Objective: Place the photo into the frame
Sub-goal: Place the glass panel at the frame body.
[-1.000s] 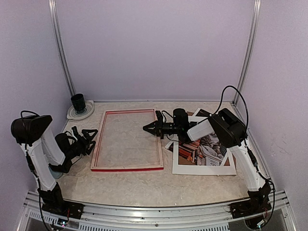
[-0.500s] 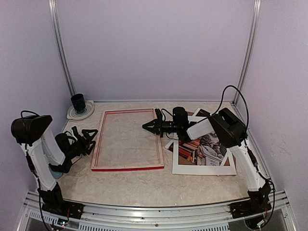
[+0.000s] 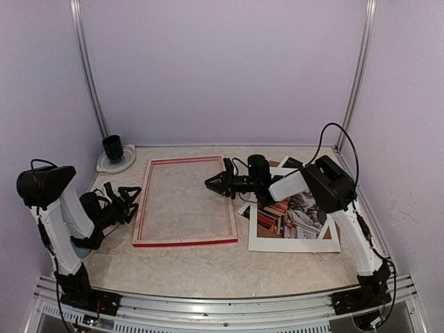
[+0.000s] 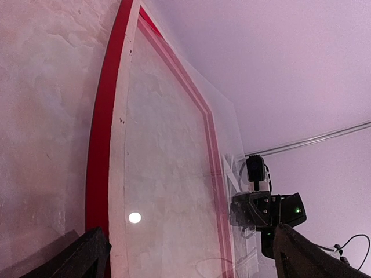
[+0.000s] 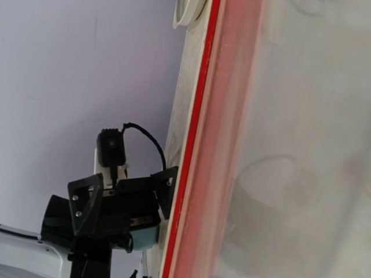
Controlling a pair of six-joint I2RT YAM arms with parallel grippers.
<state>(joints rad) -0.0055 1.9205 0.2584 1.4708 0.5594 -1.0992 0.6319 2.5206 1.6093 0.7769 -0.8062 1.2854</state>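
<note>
The frame point(image 3: 184, 242) lies flat left of the table's centre, its red rim also showing in the left wrist view point(image 4: 101, 145) and the right wrist view point(image 5: 200, 145). A clear, reflective pane seems to fill it. The photo point(image 3: 291, 211), a cat among books, lies to its right under a white mat board point(image 3: 291, 244). My right gripper point(image 3: 211, 182) sits low at the frame's right rail, near its far end; its fingers do not show in its own wrist view. My left gripper point(image 3: 128, 201) stands open and empty just left of the frame, fingertips point(image 4: 87, 255) wide apart.
A black cup point(image 3: 112, 147) stands on a white dish point(image 3: 125, 165) in the far left corner. A darker board corner point(image 3: 291, 163) pokes out behind the mat board. Walls close the table on three sides.
The frame has slid slightly to the right, its near right corner most. The right gripper stayed at the right rail. The left arm has not moved.
</note>
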